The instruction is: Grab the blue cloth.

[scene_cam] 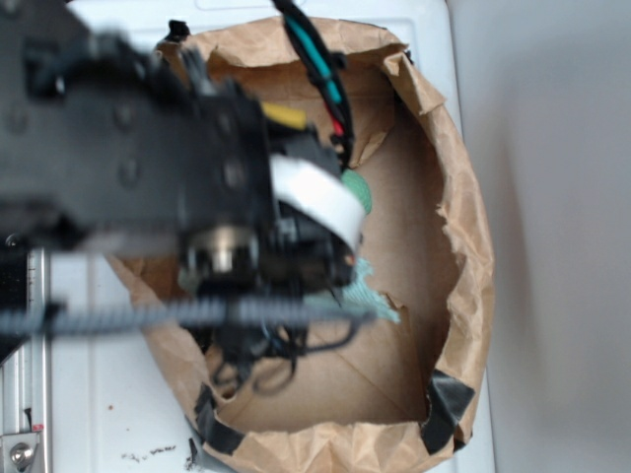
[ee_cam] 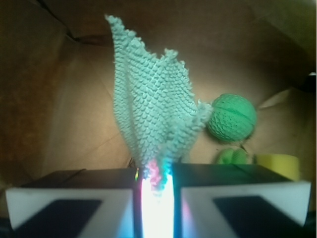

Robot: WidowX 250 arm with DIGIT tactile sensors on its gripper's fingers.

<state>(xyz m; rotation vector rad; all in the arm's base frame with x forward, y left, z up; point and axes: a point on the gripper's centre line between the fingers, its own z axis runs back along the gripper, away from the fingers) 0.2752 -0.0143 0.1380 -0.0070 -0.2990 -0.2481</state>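
Cardboard-backed blue cloth (ee_cam: 153, 109) between end effector (ee_cam: 154, 191) jaws

A blurred black arm (scene_cam: 148, 158) with round screws is seen from the exterior view, banded in white near the end. Black, teal and red cables (scene_cam: 320, 69) are bundled above it. The end effector (ee_cam: 154, 198) is formed of black blocks faced in white.

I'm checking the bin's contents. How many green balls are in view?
1: the green ball lies on the cardboard floor, right of the blue cloth held in the pincer. Others may be hidden.
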